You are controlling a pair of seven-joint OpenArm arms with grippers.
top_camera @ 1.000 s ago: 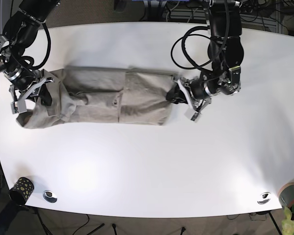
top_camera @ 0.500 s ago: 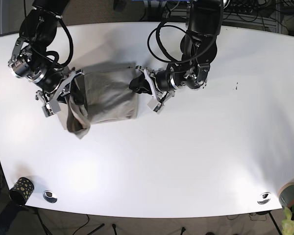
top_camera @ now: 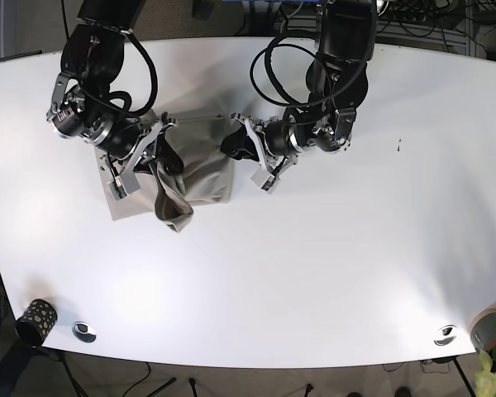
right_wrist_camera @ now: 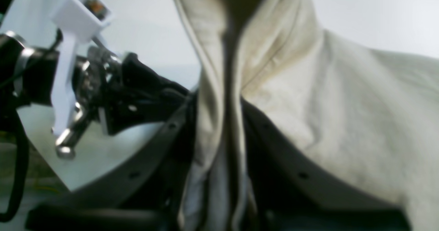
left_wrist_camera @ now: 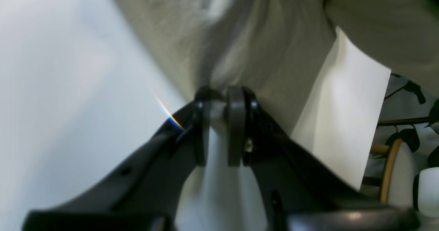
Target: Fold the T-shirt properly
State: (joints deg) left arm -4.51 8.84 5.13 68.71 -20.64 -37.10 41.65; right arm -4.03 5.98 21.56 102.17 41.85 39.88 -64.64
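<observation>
On the white rectangular table (top_camera: pixel 331 273), the beige cotton T-shirt (top_camera: pixel 194 161) is lying bunched at about ten o'clock from the table centre, between the two arms. The right gripper (top_camera: pixel 153 161) is pinching a thick gathered edge of the cloth, and a loose tail is hanging toward six o'clock from it. At three o'clock of the shirt, the left gripper (left_wrist_camera: pixel 219 102) is pressing its fingers together on a thin fold. The fabric is looking soft and light; I judge it is sagging wherever it is not supported and is slipping easily on the smooth top. It is better to take hold at hems or corners, with both layers together, not in the middle.
</observation>
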